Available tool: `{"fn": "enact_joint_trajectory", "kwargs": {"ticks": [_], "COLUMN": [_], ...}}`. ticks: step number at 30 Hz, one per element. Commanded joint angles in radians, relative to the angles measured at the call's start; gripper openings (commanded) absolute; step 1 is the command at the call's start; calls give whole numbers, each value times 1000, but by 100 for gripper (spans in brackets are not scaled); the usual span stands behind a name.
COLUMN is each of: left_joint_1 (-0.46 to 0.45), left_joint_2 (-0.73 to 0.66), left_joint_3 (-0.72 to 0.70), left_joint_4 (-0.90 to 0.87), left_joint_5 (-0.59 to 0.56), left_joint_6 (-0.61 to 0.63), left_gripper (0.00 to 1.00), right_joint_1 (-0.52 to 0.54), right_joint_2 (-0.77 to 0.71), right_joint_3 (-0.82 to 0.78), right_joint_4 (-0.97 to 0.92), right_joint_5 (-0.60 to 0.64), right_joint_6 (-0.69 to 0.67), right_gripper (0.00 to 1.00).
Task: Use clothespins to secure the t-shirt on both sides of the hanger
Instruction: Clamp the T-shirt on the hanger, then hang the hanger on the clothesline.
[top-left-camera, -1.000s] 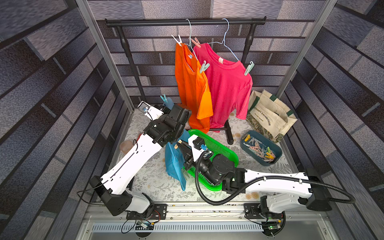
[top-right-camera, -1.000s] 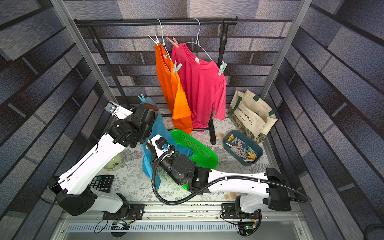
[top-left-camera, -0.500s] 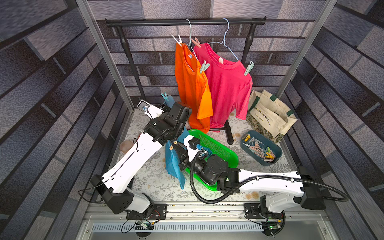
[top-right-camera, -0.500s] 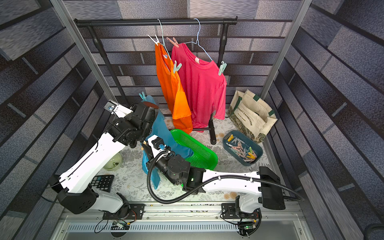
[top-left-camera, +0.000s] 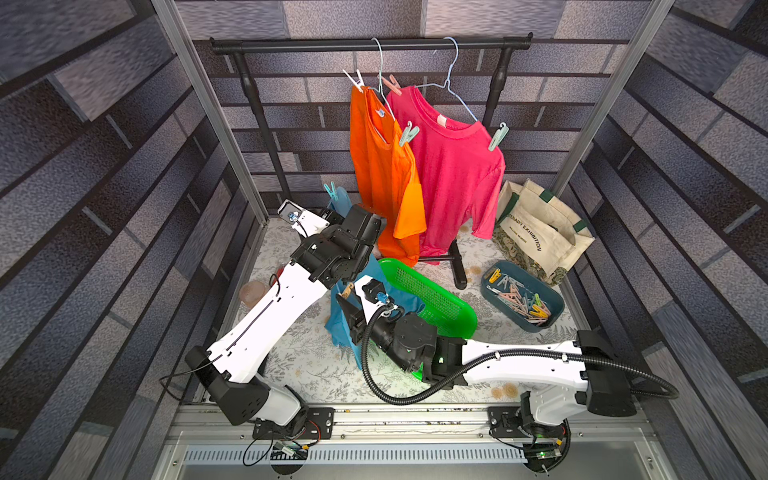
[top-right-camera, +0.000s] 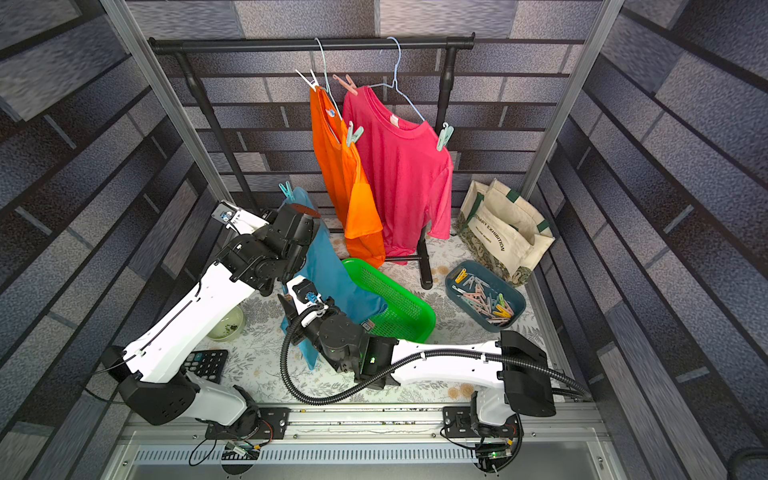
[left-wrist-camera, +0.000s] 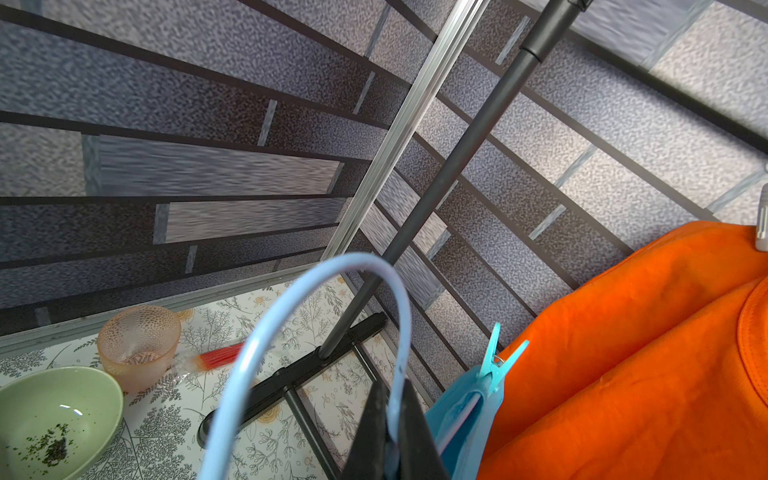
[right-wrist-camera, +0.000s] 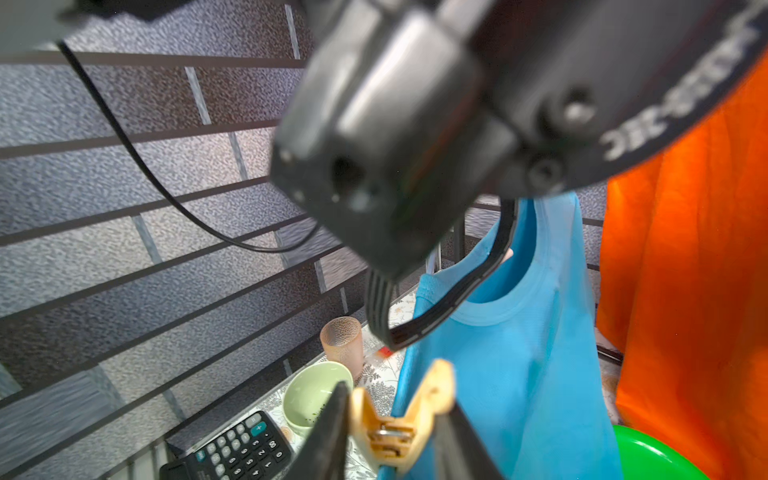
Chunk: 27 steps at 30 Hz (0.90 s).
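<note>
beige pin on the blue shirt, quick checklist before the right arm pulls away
1. Left gripper shut on the hanger: ok.
2. Blue pin clamps one shoulder of the blue shirt: ok.
3. Beige pin sits at the other shoulder edge: ok.
4. Beige pin's tips bite cloth and hanger wire: cannot tell, they are cut off by the frame.
5. Right gripper free of the beige pin: cannot tell, its fingers flank it closely.
6. Spare pins in the tray: ok.
</note>
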Motion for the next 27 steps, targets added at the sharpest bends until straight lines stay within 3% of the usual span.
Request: {"fn": "enact_joint_trajectory", "kwargs": {"ticks": [1,4,7,11,15,17,20,24,27], "left_joint_1": [11,30,78,124,136,141,143,145,143], "left_joint_2": [-19,-54,-125,-241,-320,-346,-379,-399,-397], "left_joint_3": [23,-14,-84,-191,-224,-231,-244,-236,-200], "left_joint_4": [-21,38,129,304,418,452,467,415,343], "left_joint_5": [-13,34,182,316,442,564,803,1132,1280], "left_joint_6": [-10,57,145,339,620,740,877,994,1044], "left_gripper": [0,0,0,0,0,0,0,0,0], "right_joint_1": [8,8,8,8,6,4,-36,-207,-313], "right_joint_2": [-3,-50,-108,-183,-272,-313,-364,-408,-443], "right_joint_3": [43,68,102,158,184,206,260,283,264], "right_joint_4": [-56,-162,-310,-514,-678,-759,-922,-1129,-1224], "right_joint_5": [7,-45,-132,-295,-399,-420,-467,-551,-616], "right_joint_6": [-19,-17,-9,-3,-9,-26,-61,-47,-55], "right_gripper": [64,71,74,78,82,83,75,69,66]}}
